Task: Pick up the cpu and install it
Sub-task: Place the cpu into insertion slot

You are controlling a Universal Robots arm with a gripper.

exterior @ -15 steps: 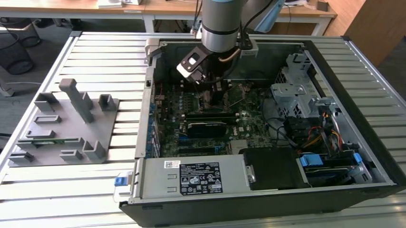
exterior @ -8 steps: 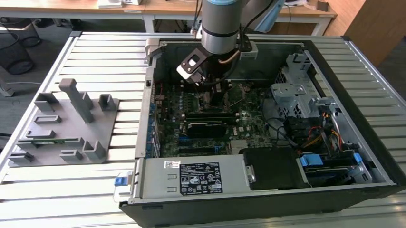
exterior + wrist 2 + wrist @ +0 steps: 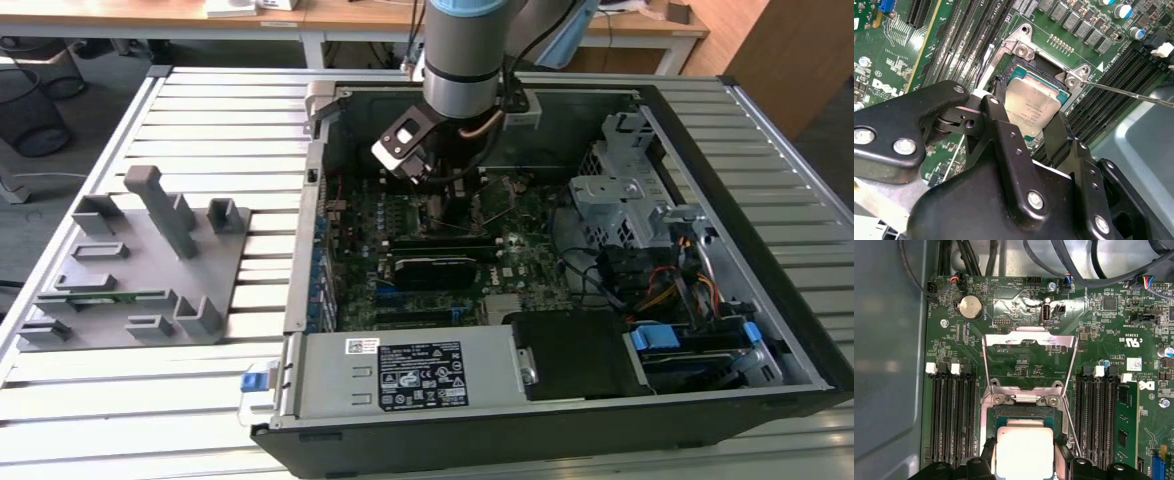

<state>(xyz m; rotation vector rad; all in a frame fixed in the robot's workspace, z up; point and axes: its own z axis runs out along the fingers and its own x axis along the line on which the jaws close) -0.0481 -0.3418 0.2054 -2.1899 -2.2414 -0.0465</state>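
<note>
Gripper point(image 3: 1026, 114), fingers point(image 3: 1000, 122) closed on two opposite edges of the cpu point(image 3: 1033, 100), holds it just over the open socket point(image 3: 1030, 67), whose load plate point(image 3: 1029, 362) stands hinged back; seating well likely demands keeping it level, square to the socket, and lowering without force.

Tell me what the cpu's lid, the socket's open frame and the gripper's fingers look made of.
On the cpu, the lid looks like pale silver metal with a dull sheen. The retention frame is probably bare stamped steel: bright, with glare streaks. The gripper's fingers are matt black, screw-fastened; painted metal or hard plastic, cannot tell.
</note>
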